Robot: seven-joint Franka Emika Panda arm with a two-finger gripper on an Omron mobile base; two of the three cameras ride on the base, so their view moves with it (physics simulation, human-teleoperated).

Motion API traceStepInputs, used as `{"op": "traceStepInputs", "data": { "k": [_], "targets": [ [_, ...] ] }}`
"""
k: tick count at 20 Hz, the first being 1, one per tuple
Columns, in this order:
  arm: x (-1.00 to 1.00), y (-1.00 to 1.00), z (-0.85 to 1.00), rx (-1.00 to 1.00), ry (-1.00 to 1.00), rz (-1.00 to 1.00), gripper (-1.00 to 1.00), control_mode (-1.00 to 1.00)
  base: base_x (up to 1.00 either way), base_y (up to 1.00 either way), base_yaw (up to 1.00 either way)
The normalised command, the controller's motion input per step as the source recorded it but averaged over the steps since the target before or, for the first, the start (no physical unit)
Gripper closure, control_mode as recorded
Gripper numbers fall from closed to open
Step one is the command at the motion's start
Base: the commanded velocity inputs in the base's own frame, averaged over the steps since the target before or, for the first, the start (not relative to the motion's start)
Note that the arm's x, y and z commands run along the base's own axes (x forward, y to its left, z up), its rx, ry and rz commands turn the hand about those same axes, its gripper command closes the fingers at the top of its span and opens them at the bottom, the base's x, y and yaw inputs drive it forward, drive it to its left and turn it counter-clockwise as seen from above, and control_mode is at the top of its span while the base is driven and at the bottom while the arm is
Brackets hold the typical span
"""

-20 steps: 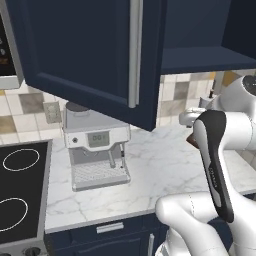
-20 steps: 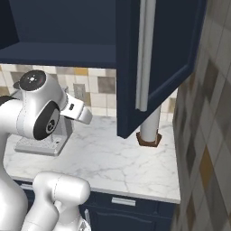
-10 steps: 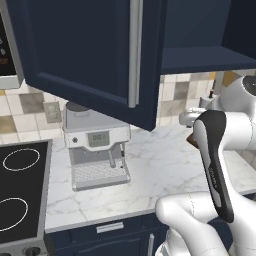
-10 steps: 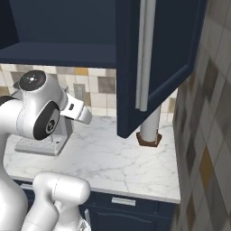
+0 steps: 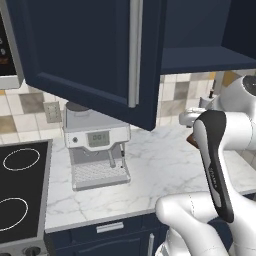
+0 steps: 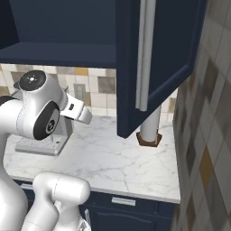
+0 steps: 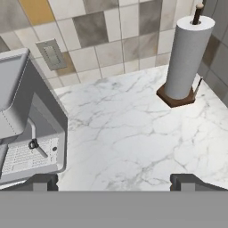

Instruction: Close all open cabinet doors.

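From the left base view we see one of the cabinet doors [image 5: 95, 55] swung wide out from the wall cabinet, hanging over the coffee machine [image 5: 95, 150] at the back of the table [image 5: 150, 175]. Its silver bar handle [image 5: 134, 52] runs vertically, along the door's long axis, near the free edge. The opened cabinet [image 5: 200, 30] shows dark beside it.

In the right base view a second door [image 6: 153, 67] stands open over the table's right end, above the paper towel roll [image 6: 150, 124], handle [image 6: 145, 54] upright, panel angled out toward us.

In the hand view our hand [image 7: 116, 181] looks down on bare marble, fingers [image 7: 42, 181] spread apart and holding nothing. We judge neither door approached yet, both needing a push back toward the cabinet face.
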Motion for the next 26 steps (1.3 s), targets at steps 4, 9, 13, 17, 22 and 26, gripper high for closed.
{"op": "traceStepInputs", "data": {
  "k": [4, 9, 13, 17, 22, 26],
  "targets": [
    [0.00, 0.00, 0.00, 0.00, 0.00, 0.00, -1.00, 1.00, 0.00, 0.00, 0.00],
    [0.00, 0.00, 0.00, 0.00, 0.00, 0.00, -1.00, -1.00, 0.00, 0.00, 0.00],
    [0.00, 0.00, 0.00, 0.00, 0.00, 0.00, -1.00, -1.00, 0.00, 0.00, 0.00],
    [0.00, 0.00, 0.00, 0.00, 0.00, 0.00, -1.00, -1.00, 0.00, 0.00, 0.00],
    [0.00, 0.00, 0.00, 0.00, 0.00, 0.00, -1.00, -1.00, 0.00, 0.00, 0.00],
    [-0.09, 0.00, 0.00, 0.00, -0.01, 0.01, -1.00, -1.00, 0.00, 0.00, 0.00]
  ]
}}
